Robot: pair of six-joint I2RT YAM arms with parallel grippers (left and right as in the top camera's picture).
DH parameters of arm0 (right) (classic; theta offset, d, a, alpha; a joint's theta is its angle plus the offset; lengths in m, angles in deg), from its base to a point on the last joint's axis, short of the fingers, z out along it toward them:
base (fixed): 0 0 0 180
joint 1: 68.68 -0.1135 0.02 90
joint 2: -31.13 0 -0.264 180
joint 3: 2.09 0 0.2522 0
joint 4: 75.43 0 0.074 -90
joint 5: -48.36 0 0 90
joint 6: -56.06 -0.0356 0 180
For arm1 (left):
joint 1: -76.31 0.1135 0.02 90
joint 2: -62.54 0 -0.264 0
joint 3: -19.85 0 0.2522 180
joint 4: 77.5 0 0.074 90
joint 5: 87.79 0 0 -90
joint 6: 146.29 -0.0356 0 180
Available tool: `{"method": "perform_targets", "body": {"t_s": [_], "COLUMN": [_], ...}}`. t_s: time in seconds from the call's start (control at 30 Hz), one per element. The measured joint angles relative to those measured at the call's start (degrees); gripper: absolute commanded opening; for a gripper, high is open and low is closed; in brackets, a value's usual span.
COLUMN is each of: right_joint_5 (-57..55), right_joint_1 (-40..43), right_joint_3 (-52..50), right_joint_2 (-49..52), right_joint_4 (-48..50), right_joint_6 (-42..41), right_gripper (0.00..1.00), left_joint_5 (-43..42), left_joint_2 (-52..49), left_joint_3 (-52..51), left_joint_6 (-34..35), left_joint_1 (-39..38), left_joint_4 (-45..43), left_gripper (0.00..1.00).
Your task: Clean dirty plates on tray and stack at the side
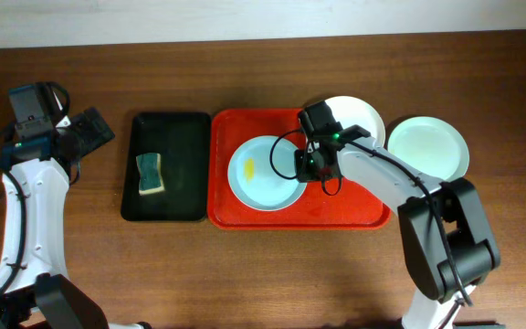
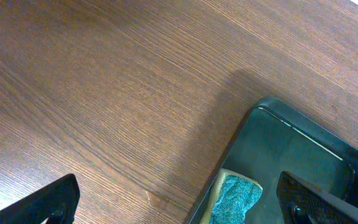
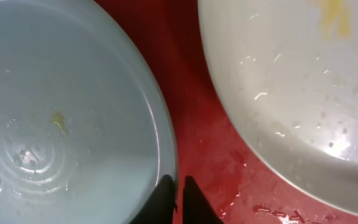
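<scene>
Right jaws clamped on right rim of round pale blue plate (image 1: 261, 185) — wet, so slippery; likely light, stiff. Left jaws wide apart.

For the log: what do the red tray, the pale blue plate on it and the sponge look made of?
The red tray: likely plastic, glossy, with moulded rounded corners. The pale blue plate: smooth, slightly shiny, wet highlights; plastic or glazed ceramic, cannot tell. The sponge: foam, yellow body under a rough teal scouring layer.
</scene>
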Motion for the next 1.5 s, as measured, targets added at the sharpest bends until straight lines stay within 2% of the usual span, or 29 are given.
{"method": "perform_targets", "body": {"t_s": [0.07,0.57,0.67,0.9,0.97,1.03,1.1,1.27,1.4,1.5], "right_joint_5": [-0.02,-0.17,-0.17,-0.17,-0.17,-0.07,-0.13,-0.11,-0.13,-0.13], "right_joint_1": [0.00,0.00,0.00,0.00,0.00,0.00,0.00,0.00,0.00,0.00], "right_joint_3": [0.00,0.00,0.00,0.00,0.00,0.00,0.00,0.00,0.00,0.00], "right_joint_2": [0.00,0.00,0.00,0.92,1.95,2.43,2.43,2.43,2.43,2.43], "right_joint_4": [0.13,0.83,0.83,1.05,1.07,1.40,1.70,1.90,1.90,1.88], "right_joint_6": [0.04,0.22,0.22,0.22,0.20,0.02,0.20,0.09,0.20,0.20], "right_gripper": [0.16,0.18,0.23,0.21,0.14,0.11,0.11,0.20,0.20,0.17], "left_joint_5": [0.00,0.00,0.00,0.00,0.02,0.00,0.00,0.00,0.00,0.00], "left_joint_2": [0.00,0.00,0.00,0.00,0.00,0.00,0.00,0.00,0.00,0.00], "left_joint_3": [0.00,0.00,0.00,0.00,0.00,0.00,0.00,0.00,0.00,0.00], "left_joint_6": [0.00,0.00,0.00,0.00,0.00,0.00,0.00,0.00,0.00,0.00], "left_joint_1": [0.00,0.00,0.00,0.00,0.00,0.00,0.00,0.00,0.00,0.00], "left_joint_4": [0.00,0.00,0.00,0.00,0.00,0.00,0.00,0.00,0.00,0.00], "left_gripper": [0.99,0.99,0.99,0.99,0.99,0.99,0.99,0.99,1.00,0.99]}}
